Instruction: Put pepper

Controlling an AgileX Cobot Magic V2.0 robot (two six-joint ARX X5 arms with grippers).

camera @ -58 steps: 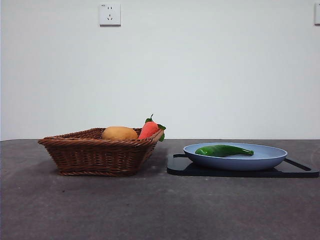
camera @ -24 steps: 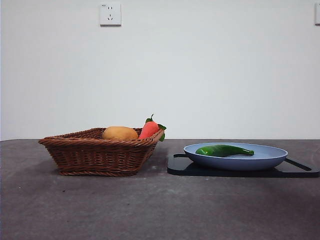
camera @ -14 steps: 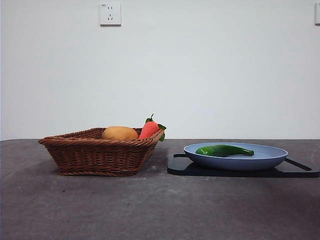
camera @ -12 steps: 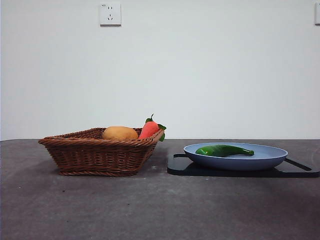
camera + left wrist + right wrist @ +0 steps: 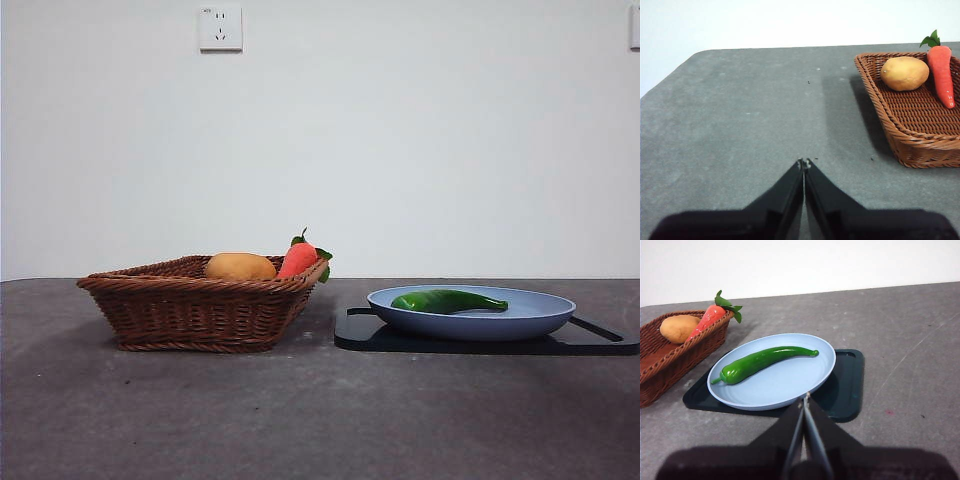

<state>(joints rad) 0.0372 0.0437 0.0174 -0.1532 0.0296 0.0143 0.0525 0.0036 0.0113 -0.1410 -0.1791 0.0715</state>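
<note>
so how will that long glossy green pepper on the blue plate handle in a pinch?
The long curved glossy green pepper probably slips: its skin shines. Its rounded, tapering body may roll or pivot on the smooth blue plate. It looks stiff and light.

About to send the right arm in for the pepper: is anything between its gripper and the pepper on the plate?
Nothing visible. The right gripper is shut, near the blue plate; the pepper lies uncovered on it. The basket stands off to one side.

wicker basket (image 5: 190,310), potato (image 5: 240,267), carrot (image 5: 298,259), blue plate (image 5: 530,318)
</note>
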